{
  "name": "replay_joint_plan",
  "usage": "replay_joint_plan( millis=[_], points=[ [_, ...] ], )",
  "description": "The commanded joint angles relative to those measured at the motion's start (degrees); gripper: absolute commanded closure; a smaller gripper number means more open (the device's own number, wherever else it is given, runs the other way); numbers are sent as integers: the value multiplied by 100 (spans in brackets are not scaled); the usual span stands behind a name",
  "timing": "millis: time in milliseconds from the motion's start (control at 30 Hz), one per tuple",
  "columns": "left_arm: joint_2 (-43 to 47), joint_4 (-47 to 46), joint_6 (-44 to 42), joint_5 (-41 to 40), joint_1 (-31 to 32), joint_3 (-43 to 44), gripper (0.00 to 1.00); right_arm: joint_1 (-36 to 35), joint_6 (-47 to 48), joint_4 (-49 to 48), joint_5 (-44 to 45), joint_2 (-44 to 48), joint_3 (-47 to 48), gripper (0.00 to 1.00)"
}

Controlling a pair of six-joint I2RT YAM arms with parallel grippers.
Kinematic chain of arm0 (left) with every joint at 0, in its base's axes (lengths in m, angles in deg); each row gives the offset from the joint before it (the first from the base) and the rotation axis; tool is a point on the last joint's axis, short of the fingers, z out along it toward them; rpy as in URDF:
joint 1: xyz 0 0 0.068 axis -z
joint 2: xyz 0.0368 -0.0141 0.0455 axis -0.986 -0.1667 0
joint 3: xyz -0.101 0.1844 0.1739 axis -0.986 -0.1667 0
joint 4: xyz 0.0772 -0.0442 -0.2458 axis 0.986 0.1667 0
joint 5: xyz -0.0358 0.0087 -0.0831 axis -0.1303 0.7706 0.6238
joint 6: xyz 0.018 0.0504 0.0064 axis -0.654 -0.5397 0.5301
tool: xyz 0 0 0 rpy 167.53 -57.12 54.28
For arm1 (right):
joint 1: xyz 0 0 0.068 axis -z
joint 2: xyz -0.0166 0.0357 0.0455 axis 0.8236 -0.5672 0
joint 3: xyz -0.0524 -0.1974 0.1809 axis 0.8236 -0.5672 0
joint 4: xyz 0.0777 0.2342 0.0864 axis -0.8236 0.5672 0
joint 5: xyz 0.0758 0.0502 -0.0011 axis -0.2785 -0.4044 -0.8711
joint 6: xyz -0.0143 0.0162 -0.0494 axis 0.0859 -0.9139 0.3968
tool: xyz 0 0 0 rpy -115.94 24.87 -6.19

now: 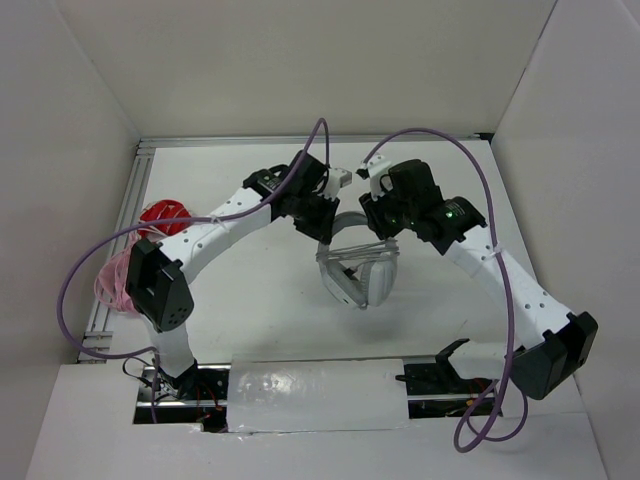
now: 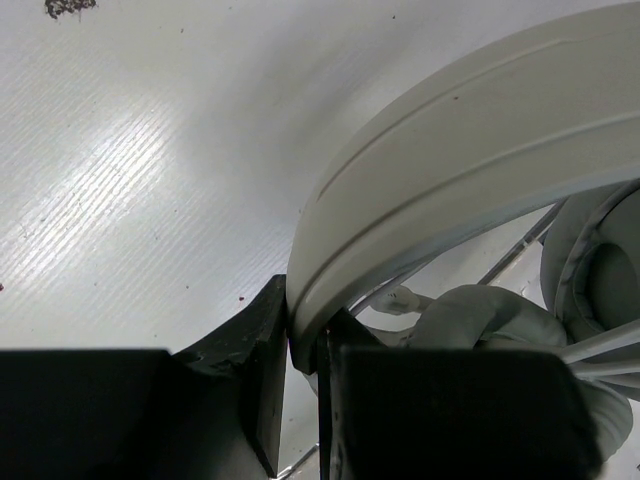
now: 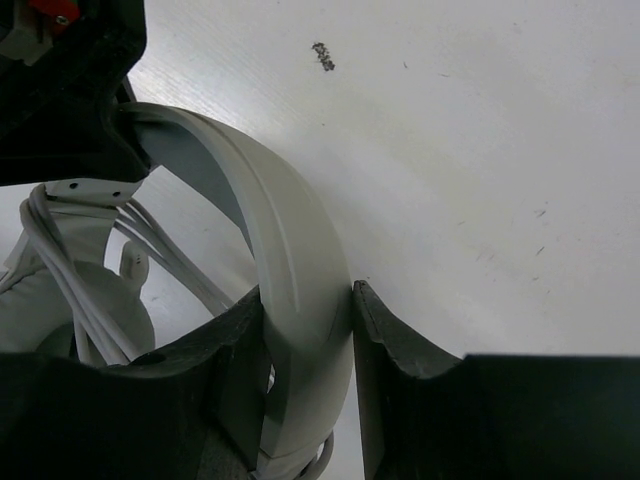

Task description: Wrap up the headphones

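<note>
Inspection finds the headphones (image 1: 358, 275) at the centre of the white table (image 1: 250, 290), light grey-white, with the ear cups (image 1: 368, 283) toward 6 o'clock and the headband (image 1: 350, 218) arched toward 12 o'clock. The left gripper (image 1: 325, 228) meets the band at about 10 o'clock of the set, and the right gripper (image 1: 383, 232) at about 2 o'clock. In the left wrist view the left gripper (image 2: 305, 335) is clenched on the headband (image 2: 470, 150): both dark fingers (image 2: 262, 350) press its lower edge, with no gap visible. Beyond the band in that view lie an ear cup (image 2: 600, 280) at 3 o'clock and thin strands of the cable (image 2: 515, 245). In the right wrist view the right gripper (image 3: 305, 340) straddles the headband (image 3: 290, 240), its fingers (image 3: 385, 350) set against either face of the band, so it grasps the band. The cable (image 3: 70, 270) shows as several pale strands running side by side at 9 o'clock of that view, beside a padded cup (image 3: 50, 310). At the table's 9 o'clock edge sit the red headphones (image 1: 162, 214), with the pink headphones (image 1: 113, 280) just beside them toward 8 o'clock; both are well apart from the grey set. A small dark speck (image 3: 322, 57) marks the table surface.
</note>
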Motion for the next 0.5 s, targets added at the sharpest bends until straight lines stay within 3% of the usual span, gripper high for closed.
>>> replay_joint_plan(
  millis=[0, 267, 300, 367, 400, 467],
  points=[
    [252, -325, 161, 639, 88, 644, 99, -105, -343, -391, 382, 5, -73, 100],
    [-29, -157, 292, 437, 79, 1083, 57, 35, -808, -514, 558, 172, -293, 100],
    [-29, -166, 345, 428, 79, 1118, 46, 70, -843, -514, 541, 154, -293, 100],
    [-38, -158, 433, 445, 88, 1293, 36, 106, -931, -602, 558, 163, -372, 100],
    [-55, -158, 459, 567, 79, 1364, 17, 149, -940, -715, 550, 189, -407, 100],
    [-73, -149, 486, 621, 79, 1539, 15, 211, -975, -813, 506, 207, -487, 100]
  ],
)
